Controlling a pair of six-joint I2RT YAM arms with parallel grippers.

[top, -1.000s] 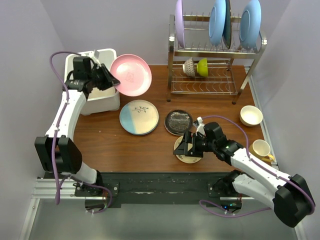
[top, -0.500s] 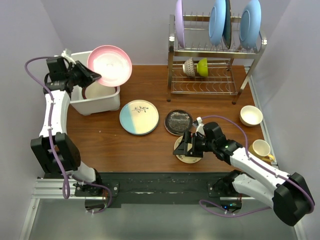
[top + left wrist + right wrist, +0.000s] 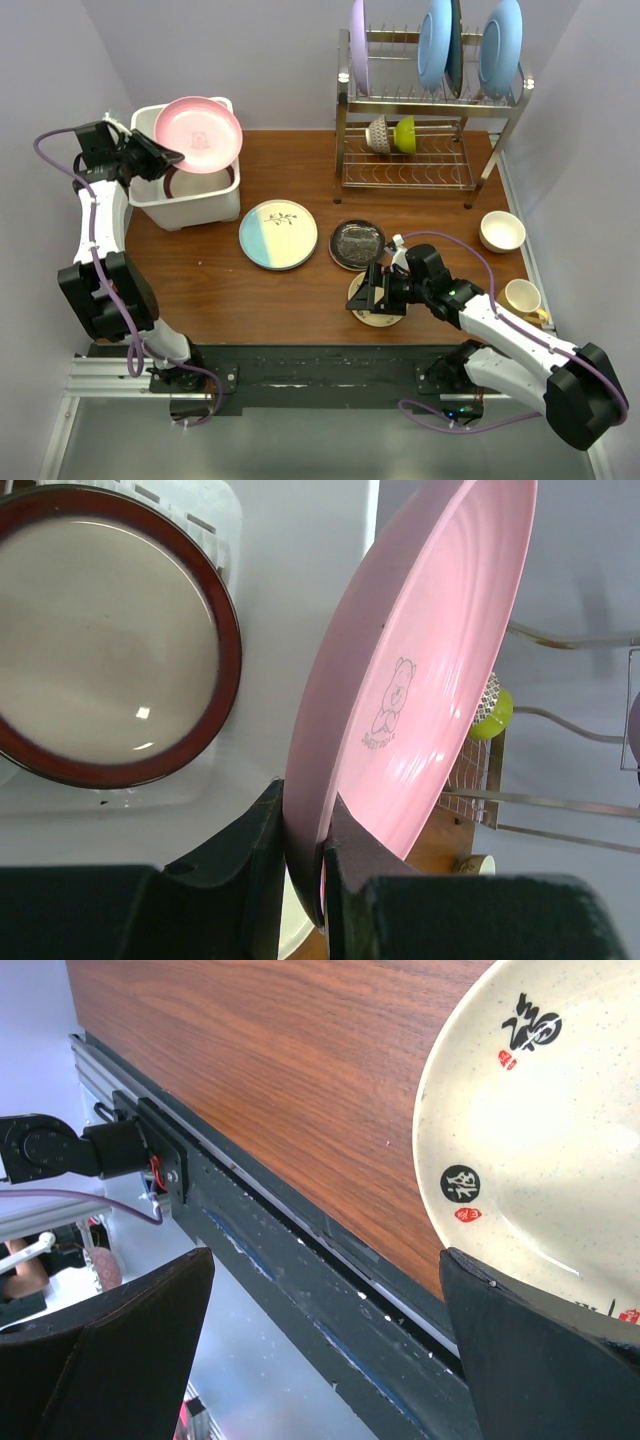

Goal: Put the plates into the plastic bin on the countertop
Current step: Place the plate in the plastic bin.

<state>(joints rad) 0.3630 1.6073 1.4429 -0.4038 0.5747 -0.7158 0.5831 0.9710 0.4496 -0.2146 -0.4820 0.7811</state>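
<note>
Left gripper [image 3: 305, 825], clamping the round pink plate [image 3: 197, 134], has swung it left over the white plastic bin [image 3: 200, 212], ready to drop; right gripper [image 3: 369, 292] gapes open.

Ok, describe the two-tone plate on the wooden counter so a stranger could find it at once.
On the reddish-brown wooden countertop, find the white plastic bin at the far left. Just right of it a round plate lies flat. Unlike the dark glass plate beside it, it is half blue, half cream.
</note>
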